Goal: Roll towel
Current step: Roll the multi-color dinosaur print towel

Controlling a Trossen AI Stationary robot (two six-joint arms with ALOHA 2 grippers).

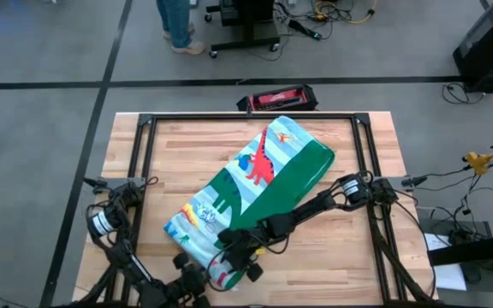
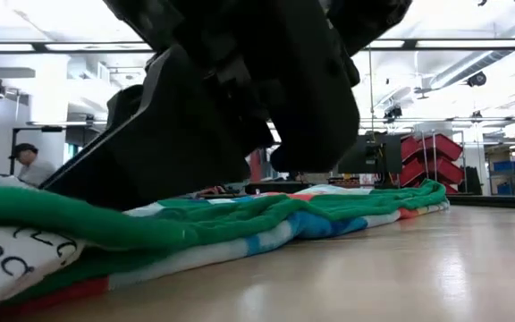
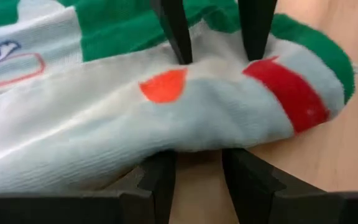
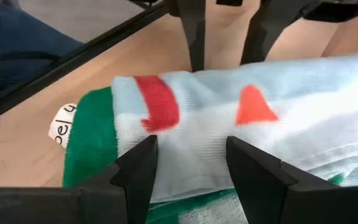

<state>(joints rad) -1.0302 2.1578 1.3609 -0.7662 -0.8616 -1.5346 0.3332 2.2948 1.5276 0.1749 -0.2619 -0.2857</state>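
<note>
One folded towel (image 1: 259, 192), two grippers, left (image 3: 194, 171) and right (image 4: 188, 162), both spread astride its near corner.

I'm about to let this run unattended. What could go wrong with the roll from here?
1. Both tools meet at the towel's near end: left tool and right tool face each other closely across the fold, so they might collide.
2. Neither tool grips that end; the far part lies flat and diagonal, so the roll may go skewed.
3. The thick fold may slip out.
</note>
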